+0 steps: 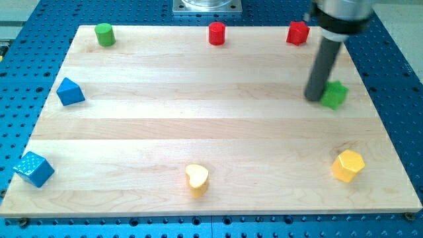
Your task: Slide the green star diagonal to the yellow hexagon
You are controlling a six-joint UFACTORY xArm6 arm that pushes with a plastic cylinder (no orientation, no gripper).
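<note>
The green star [336, 94] lies near the view's right edge of the wooden board, partly hidden on its left side by my rod. My tip [313, 98] rests on the board touching the star's left side. The yellow hexagon [347, 165] sits below the star, near the view's bottom right corner of the board.
A red star-like block [298, 32] and a red cylinder [217, 33] stand along the top edge, a green cylinder [104, 34] at top left. A blue triangle-like block [69, 91] and blue cube [33, 168] are at the left. A yellow heart [197, 179] is at bottom centre.
</note>
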